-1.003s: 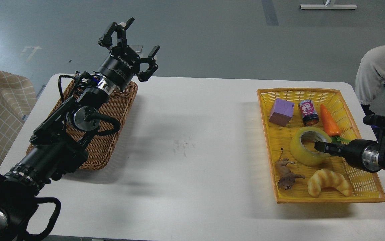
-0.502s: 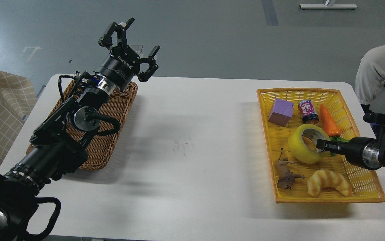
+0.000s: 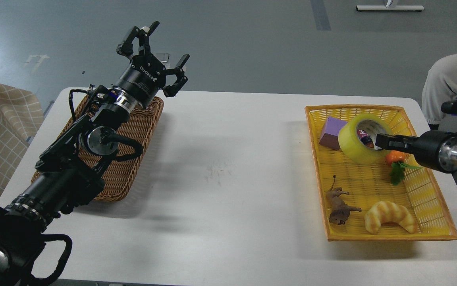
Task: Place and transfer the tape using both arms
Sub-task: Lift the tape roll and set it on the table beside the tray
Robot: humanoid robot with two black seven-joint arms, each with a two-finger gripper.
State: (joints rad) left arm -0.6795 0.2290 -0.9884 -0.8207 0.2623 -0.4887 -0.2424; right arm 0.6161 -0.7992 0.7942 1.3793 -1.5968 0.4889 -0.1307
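Observation:
The tape (image 3: 361, 139), a yellowish translucent roll with a grey-white core, hangs tilted above the back of the yellow basket (image 3: 430, 198). My right gripper (image 3: 381, 141) comes in from the right and is shut on the roll's rim, with fingers reaching into the core. My left gripper (image 3: 155, 53) is open and empty, raised above the far end of the brown wicker basket (image 3: 133, 151) at the left.
In the yellow basket lie a purple block (image 3: 329, 133), a carrot (image 3: 395, 163), a toy animal (image 3: 341, 204) and a croissant (image 3: 391, 216); a can is mostly hidden behind the tape. A seated person's leg (image 3: 450, 83) is at the far right.
My right gripper has lifted the tape out of the basket, up and toward the back. The roll now covers the can. The left arm has not moved.

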